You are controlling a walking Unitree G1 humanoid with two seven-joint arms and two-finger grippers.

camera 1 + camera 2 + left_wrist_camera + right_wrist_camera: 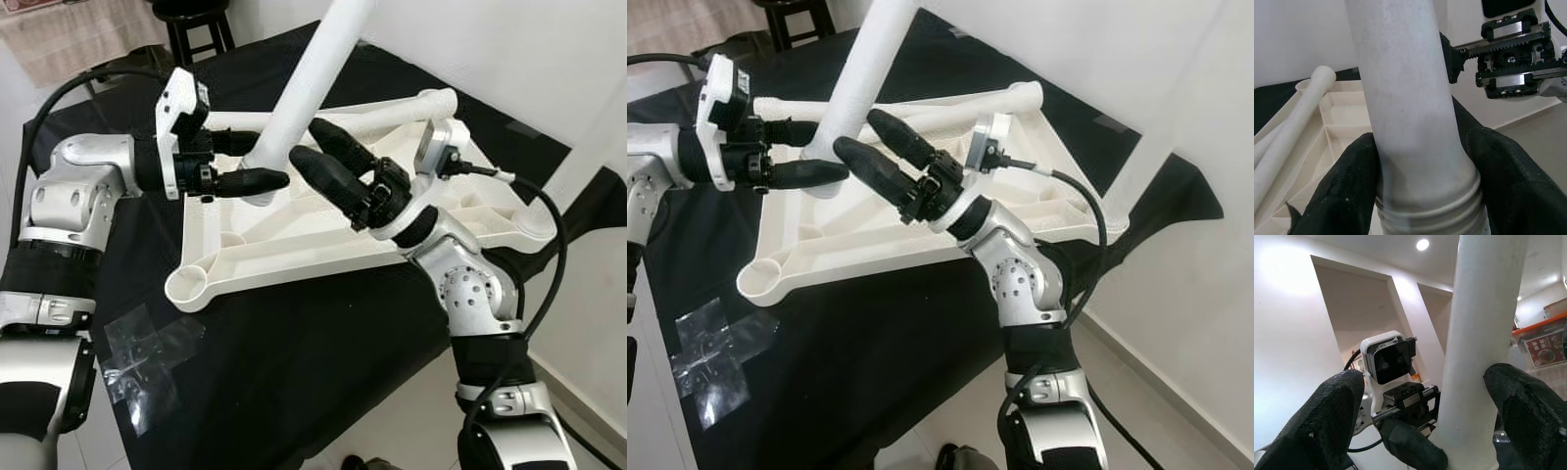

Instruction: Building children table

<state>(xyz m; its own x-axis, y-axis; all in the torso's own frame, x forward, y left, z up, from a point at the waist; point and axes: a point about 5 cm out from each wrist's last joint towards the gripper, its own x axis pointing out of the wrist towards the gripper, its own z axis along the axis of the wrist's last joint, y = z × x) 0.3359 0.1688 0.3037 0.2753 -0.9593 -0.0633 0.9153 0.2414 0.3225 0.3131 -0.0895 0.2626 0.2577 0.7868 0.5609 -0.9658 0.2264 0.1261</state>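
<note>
Left gripper (pixel 257 162): you see its two black fingers (pixel 1347 191) closed against both sides of the upright white leg (pixel 309 83), low down near the leg's threaded end. In your left wrist view the pads press the tube with no gap.

Right gripper (pixel 318 152): your fingers (pixel 1332 416) are spread wide around the same leg from the opposite side. In the right wrist view one finger sits well off the tube and the other lies just beside it; you cannot tell whether that one touches. Nothing is clamped here.

Upright leg: you find it between both pairs of fingers, tilted slightly, rising up and away from them. Its ribbed lower end (pixel 1430 215) lies just below the left fingertips, in the air above the tabletop.

Tabletop (pixel 294 250): the white plastic top lies upside down, ribs facing up, under both grippers on the black cloth (pixel 294 372). An open round socket (pixel 188 284) is at the corner nearest you, well apart from the fingers.

Spare leg (pixel 392 108): you see another white leg lying flat across the tabletop's far edge, beyond the right fingers.

Tape (pixel 142 357): clear strips stuck on the cloth, near your left arm (pixel 73 186).
</note>
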